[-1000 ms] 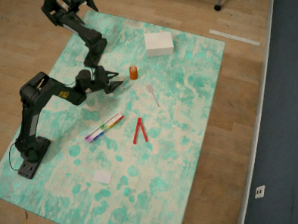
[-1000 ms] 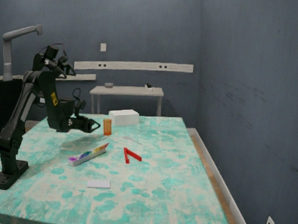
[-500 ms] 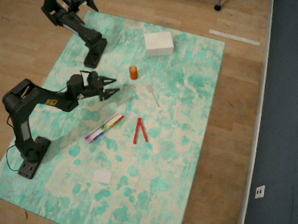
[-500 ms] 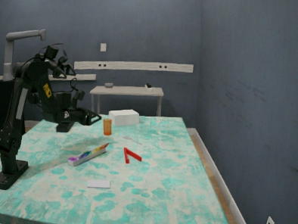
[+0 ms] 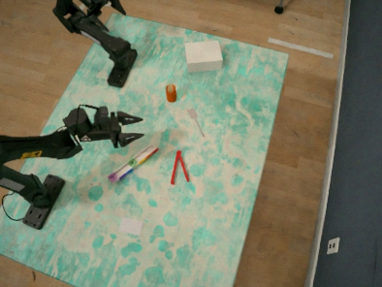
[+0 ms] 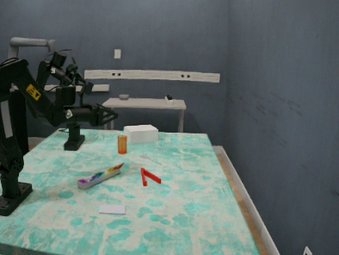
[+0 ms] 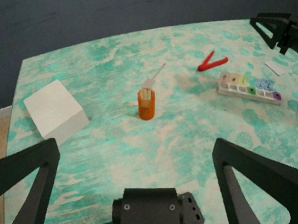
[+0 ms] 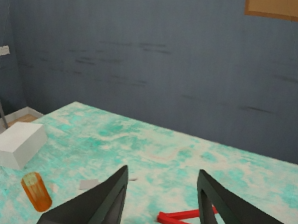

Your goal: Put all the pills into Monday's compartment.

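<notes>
The orange bottle (image 5: 171,93) (image 6: 122,145) (image 7: 146,105) (image 8: 37,192) is left standing on the tabletop (image 5: 213,194) (image 6: 181,224) (image 7: 185,125) (image 8: 150,150); the left tool (image 5: 99,11) (image 7: 136,148) and right tool (image 5: 142,129) (image 6: 115,115) (image 8: 163,173) are both released, with nothing grasped.

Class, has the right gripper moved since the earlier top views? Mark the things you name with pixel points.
Yes. The right gripper (image 5: 143,127) (image 6: 116,115) (image 8: 163,173) has moved away from beside the orange bottle (image 5: 171,93) (image 6: 122,145) (image 7: 146,105) (image 8: 37,192), toward the pill organizer (image 5: 133,163) (image 6: 100,177) (image 7: 249,95).
</notes>
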Tool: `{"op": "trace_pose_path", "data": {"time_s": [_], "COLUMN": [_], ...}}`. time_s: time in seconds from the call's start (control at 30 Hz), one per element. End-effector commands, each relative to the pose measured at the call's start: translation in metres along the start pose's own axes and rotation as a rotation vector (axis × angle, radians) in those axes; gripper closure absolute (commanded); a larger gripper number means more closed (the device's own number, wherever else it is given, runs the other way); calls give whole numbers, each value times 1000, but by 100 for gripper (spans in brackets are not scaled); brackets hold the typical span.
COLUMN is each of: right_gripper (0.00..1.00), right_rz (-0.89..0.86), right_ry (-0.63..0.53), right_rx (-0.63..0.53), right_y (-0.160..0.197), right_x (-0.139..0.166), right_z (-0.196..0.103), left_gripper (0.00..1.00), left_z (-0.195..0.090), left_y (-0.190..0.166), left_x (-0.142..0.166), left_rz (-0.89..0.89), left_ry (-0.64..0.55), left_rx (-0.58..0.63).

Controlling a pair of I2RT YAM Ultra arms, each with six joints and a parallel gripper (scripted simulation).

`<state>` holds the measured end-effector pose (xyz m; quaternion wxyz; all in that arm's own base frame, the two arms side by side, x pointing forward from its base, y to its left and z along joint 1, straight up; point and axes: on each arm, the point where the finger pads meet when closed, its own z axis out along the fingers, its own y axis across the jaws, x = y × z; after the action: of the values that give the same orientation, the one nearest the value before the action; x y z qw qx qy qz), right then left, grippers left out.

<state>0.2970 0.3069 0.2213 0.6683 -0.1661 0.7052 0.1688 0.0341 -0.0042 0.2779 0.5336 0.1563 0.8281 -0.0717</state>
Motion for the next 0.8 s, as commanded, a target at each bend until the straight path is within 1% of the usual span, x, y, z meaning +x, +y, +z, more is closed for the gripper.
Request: {"op": "trace_pose_path", "data": {"time_s": [0.0,0.03,0.07,0.4,0.47,0.7,0.77], "right_gripper": [44,44,44,44,44,44,44], "right_rz": [-37,-35,-23,-8,-8,2,5], "right_ry": [51,47,23,-18,-18,-43,-41], "right_rx": [38,55,70,229,229,328,354], "right_y": [-30,-40,-48,-146,-146,-207,-223], "right_x": [-5,-12,-29,-96,-96,-139,-147], "right_z": [-11,-13,-14,-39,-39,-55,-56], "left_gripper": [0,0,0,0,0,0,0], "left_z": [-3,-3,-3,-3,-3,-3,-3], "left_y": [1,1,1,1,1,1,1], "left_x": [-7,-7,-7,-7,-7,-7,-7], "left_rz": [-3,-3,-3,-3,-3,-3,-3], "left_ry": [-9,-9,-9,-9,-9,-9,-9], "left_rx": [-5,-5,-5,-5,-5,-5,-5]}}
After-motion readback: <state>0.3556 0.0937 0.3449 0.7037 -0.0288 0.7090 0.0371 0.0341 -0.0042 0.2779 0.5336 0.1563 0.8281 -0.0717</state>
